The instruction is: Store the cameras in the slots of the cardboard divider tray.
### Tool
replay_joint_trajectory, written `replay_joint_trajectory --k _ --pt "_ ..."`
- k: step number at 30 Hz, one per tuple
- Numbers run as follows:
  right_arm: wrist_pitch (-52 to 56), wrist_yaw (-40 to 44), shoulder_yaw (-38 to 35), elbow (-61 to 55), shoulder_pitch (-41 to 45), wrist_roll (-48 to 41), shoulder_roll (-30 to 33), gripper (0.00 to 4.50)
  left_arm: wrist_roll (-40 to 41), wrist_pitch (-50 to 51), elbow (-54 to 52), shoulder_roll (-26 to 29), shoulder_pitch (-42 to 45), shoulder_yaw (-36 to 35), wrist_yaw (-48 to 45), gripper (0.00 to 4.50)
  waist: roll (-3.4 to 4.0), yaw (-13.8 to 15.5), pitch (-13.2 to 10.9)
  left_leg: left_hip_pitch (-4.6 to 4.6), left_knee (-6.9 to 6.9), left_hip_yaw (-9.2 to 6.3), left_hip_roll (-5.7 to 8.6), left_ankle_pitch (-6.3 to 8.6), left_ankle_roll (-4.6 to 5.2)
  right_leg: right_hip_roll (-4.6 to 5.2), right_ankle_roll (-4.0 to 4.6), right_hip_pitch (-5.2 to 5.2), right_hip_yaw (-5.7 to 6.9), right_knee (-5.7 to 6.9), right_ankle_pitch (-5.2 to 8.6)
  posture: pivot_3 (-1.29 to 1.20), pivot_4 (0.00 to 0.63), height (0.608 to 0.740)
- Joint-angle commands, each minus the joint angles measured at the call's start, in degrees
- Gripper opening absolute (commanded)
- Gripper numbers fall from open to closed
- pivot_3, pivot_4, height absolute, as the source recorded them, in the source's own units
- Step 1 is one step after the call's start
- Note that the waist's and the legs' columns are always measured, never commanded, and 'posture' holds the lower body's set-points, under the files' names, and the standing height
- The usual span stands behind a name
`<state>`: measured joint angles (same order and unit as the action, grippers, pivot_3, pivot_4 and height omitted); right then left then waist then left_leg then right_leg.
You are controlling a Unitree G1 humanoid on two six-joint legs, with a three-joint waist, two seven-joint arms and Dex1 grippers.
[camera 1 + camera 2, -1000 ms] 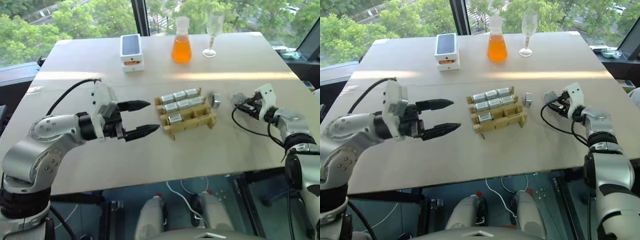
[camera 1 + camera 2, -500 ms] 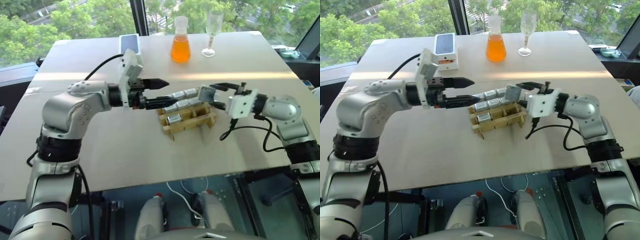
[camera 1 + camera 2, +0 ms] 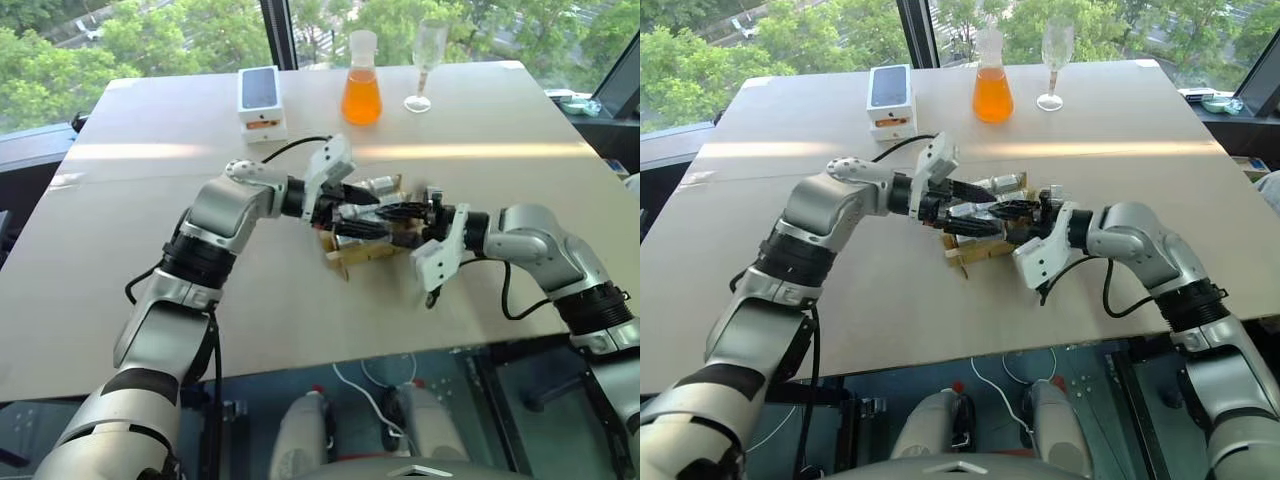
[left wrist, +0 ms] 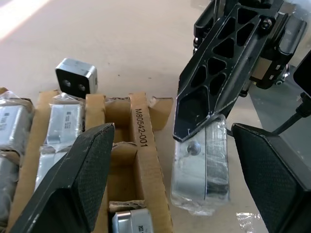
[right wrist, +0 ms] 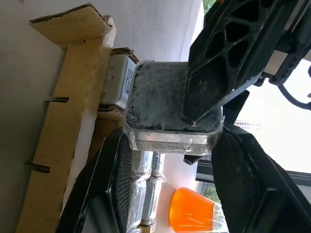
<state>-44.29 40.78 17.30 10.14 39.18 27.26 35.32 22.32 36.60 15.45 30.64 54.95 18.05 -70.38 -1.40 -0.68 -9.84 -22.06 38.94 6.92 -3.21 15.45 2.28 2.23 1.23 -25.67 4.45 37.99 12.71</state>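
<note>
Silver-grey camera (image 4: 200, 167) clenched in my right gripper (image 4: 204, 128), held over the cardboard divider tray (image 4: 141, 145).

My left gripper (image 4: 170, 170) stood spread wide, fingers flanking the held camera, grasping nothing. I held the camera just beside the tray's outer wall, long axis upright; empty slots lay immediately tray-side. Right arm nearer. Another camera (image 4: 75, 80) sat on the table (image 4: 121, 39) beyond the tray.

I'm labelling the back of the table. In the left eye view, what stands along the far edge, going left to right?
White phone box → flask of orange liquid → empty wine glass.
</note>
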Motion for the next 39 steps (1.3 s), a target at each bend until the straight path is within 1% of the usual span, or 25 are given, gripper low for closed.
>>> replay_joint_trajectory --k 1,4,6,7,8,9,12,13,15,17,19,22,24,27,30,34,39 --pt "-1.44 -1.5 -0.06 -0.72 1.54 -0.44 0.85 1.79 -0.43 -0.56 -1.75 0.21 1.04 -0.5 -2.67 3.14 0.0 0.01 0.0 0.0 0.0 0.0 0.0 0.0 0.0 0.0 0.0 0.0 0.0 0.0 0.0 0.0 0.15 0.74" --pt "-1.52 -1.61 0.24 -0.53 1.8 -0.68 1.01 1.79 -0.9 -0.29 -2.15 -0.12 0.41 -0.8 -3.18 1.86 0.0 0.03 0.0 -0.01 0.02 0.0 0.0 0.0 0.0 0.0 0.0 0.0 0.01 0.0 0.0 0.0 0.15 0.74" --pt "-1.44 -1.61 0.32 -0.47 1.9 -0.85 1.22 1.79 -1.25 -0.33 -2.15 -0.25 0.14 -0.93 -3.44 0.89 0.0 0.03 0.0 -0.01 0.03 0.0 0.0 0.0 0.0 0.01 0.0 0.0 0.01 0.0 0.0 0.0 0.15 0.74" --pt "-1.11 -1.44 0.28 -0.49 1.85 -1.08 1.38 1.79 -1.37 -0.36 -2.04 -0.32 0.06 -0.98 -3.5 0.76 0.0 0.02 0.0 -0.01 0.04 -0.01 0.0 0.0 0.0 0.01 0.0 0.0 0.0 0.0 0.0 0.0 0.15 0.74" --pt "-0.47 -1.39 0.06 -0.63 1.7 -1.2 1.51 1.79 -1.46 -0.37 -1.97 -0.4 0.03 -1.04 -3.51 0.78 0.0 0.01 0.0 -0.01 0.03 -0.01 0.0 0.0 0.0 0.01 -0.01 0.0 0.0 0.0 0.0 0.0 0.15 0.74" --pt "0.45 -1.38 -0.26 -0.85 1.46 -1.22 1.62 2.8 -1.48 -0.28 -1.95 -0.47 0.0 -1.1 -3.48 0.78 0.0 0.02 0.0 -0.01 0.04 -0.01 0.0 0.0 0.0 0.0 -0.01 0.0 0.0 0.01 0.0 0.0 0.15 0.74" --pt "2.21 -1.69 -0.85 -1.13 0.85 -1.41 1.83 4.14 -1.56 0.1 -2.25 -0.66 -0.23 -1.32 -3.51 0.78 0.0 0.02 0.0 -0.01 0.04 -0.02 0.0 0.0 0.0 0.0 0.0 0.0 0.01 0.02 0.0 0.0 0.15 0.74" --pt "2.46 -1.93 -0.94 -1.09 0.72 -1.47 1.93 4.46 -1.62 0.17 -2.36 -0.71 -0.3 -1.37 -3.54 0.78 0.0 0.02 0.0 -0.01 0.05 -0.02 -0.01 0.0 0.0 0.0 0.0 0.0 0.01 0.02 0.0 0.0 0.15 0.74" --pt "5.5 -2.56 -2.42 -0.7 -0.89 -3.55 1.7 4.5 -1.85 -0.05 -1.94 -1.02 -0.11 -1.65 -3.14 0.78 0.0 0.03 0.0 -0.01 0.05 -0.01 -0.01 0.0 0.0 0.0 0.0 0.0 0.0 0.02 0.0 0.0 0.15 0.74" --pt "10.62 -1.06 -4.69 -1.91 -4.81 -10.51 1.43 4.5 -2.26 -0.88 -0.54 -1.6 0.45 -2.42 -2.06 0.78 -0.01 0.22 0.01 -0.02 0.06 -0.03 -0.01 0.0 0.0 0.01 0.02 0.01 0.02 0.02 -0.01 0.0 0.15 0.74" --pt "19.13 1.58 -7.71 -6.01 -10.68 -22.17 0.15 4.5 -2.56 -2.04 1.31 -2.47 1.12 -3.41 -0.83 0.78 -0.02 0.63 0.01 -0.06 0.09 -0.09 -0.01 0.0 0.0 0.02 0.15 0.03 0.09 0.0 -0.09 0.0 0.15 0.74" --pt "32.38 2.98 -12.86 -12.34 -18.87 -38.1 -2.58 4.5 -2.68 -3.08 4.03 -3.93 2.09 -4.74 0.2 0.78 -0.02 0.76 0.01 -0.12 0.15 -0.13 -0.01 0.0 0.01 0.03 0.16 0.03 0.11 0.0 -0.09 0.0 0.15 0.74" --pt "40.34 5.18 -15.36 -15.96 -25.35 -46.31 -2.23 4.5 -3.67 -4.76 6.49 -4.75 2.52 -5.08 0.86 0.78 -0.02 0.96 0.01 -0.13 0.19 -0.14 0.0 0.01 0.02 0.03 0.16 0.04 0.12 0.01 -0.1 0.0 0.15 0.74" --pt "43.94 9.14 -19.23 -19.49 -34.21 -56.38 -3.08 4.5 -5.68 -8.5 10.62 -6.09 3.0 -4.99 1.94 0.78 -0.01 1.27 0.01 -0.07 0.21 -0.19 0.01 0.02 0.03 0.02 0.13 0.12 0.17 0.01 -0.08 0.0 0.15 0.74" --pt "46.63 9.93 -20.31 -21.93 -39.55 -58.87 -3.29 4.5 -7.62 -11.86 14.68 -7.41 4.07 -4.63 1.82 0.78 -0.02 1.11 0.0 -0.07 0.2 -0.23 0.02 0.03 0.05 -0.04 -0.02 0.12 0.19 0.01 0.01 0.0 0.15 0.74" --pt "43.1 12.31 -21.9 -22.6 -44.08 -61.34 -6.31 4.5 -11.2 -17.14 18.71 -8.33 4.8 -3.49 1.09 0.78 -0.04 1.06 0.0 -0.04 0.22 -0.25 0.03 0.07 0.12 -0.12 -0.08 0.12 0.18 0.03 0.03 0.0 0.15 0.74" --pt "41.33 14.94 -22.55 -23.33 -46.99 -62.46 -8.05 4.5 -12.37 -18.53 20.36 -9.87 5.4 -3.79 0.01 0.78 -0.04 1.26 0.01 -0.05 0.22 -0.28 0.01 0.07 0.12 -0.18 -0.08 0.13 0.2 0.03 0.03 0.0 0.15 0.74"
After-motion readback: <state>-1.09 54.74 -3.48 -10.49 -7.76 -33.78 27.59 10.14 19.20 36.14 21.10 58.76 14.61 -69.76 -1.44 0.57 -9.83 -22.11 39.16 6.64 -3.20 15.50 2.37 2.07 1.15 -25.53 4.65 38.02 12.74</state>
